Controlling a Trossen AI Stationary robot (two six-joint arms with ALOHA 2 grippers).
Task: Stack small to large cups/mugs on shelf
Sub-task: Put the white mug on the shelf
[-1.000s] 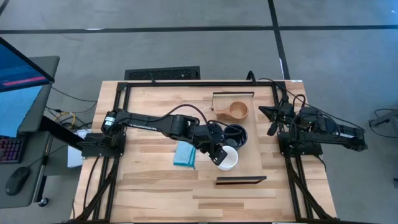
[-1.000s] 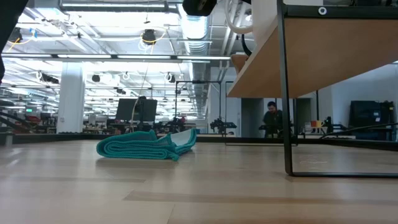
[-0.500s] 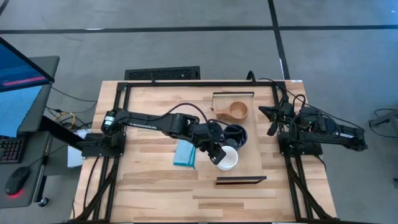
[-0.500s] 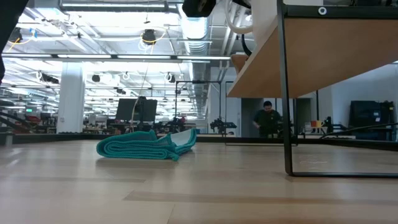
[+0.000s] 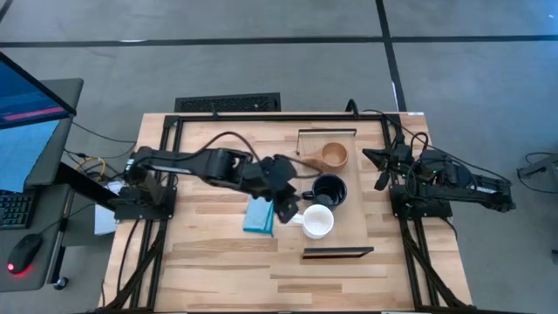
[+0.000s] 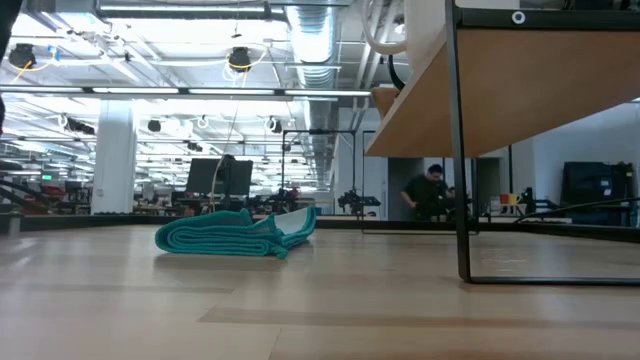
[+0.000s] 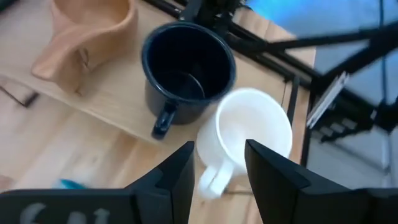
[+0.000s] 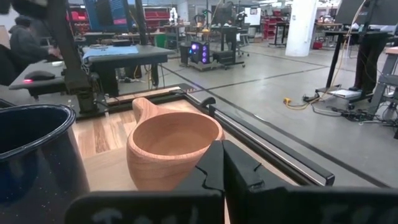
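Three cups stand in a row on the shelf (image 5: 356, 209): the wooden cup (image 5: 331, 156) at its far end, the navy mug (image 5: 329, 189) in the middle, and the white mug (image 5: 318, 222) nearest, its handle (image 5: 296, 218) pointing toward the table's left. My left gripper (image 5: 287, 210) hangs open just left of and above that handle. In the left wrist view its fingers (image 7: 219, 169) frame the white mug (image 7: 252, 134) without touching it. My right gripper (image 5: 381, 171) waits shut at the table's right edge, facing the wooden cup (image 8: 174, 146).
A folded teal cloth (image 5: 259, 216) lies on the tabletop just left of the shelf, under my left arm. The shelf's dark brackets (image 5: 337, 253) close its short ends. In the low view the shelf's leg (image 6: 461, 150) stands at the right, and a person (image 6: 425, 193) moves far behind.
My left gripper has risen and drawn back from the white mug toward the table's left, rolling at the wrist, and it has stayed open. The white mug stands where it was on the shelf, its handle now uncovered.
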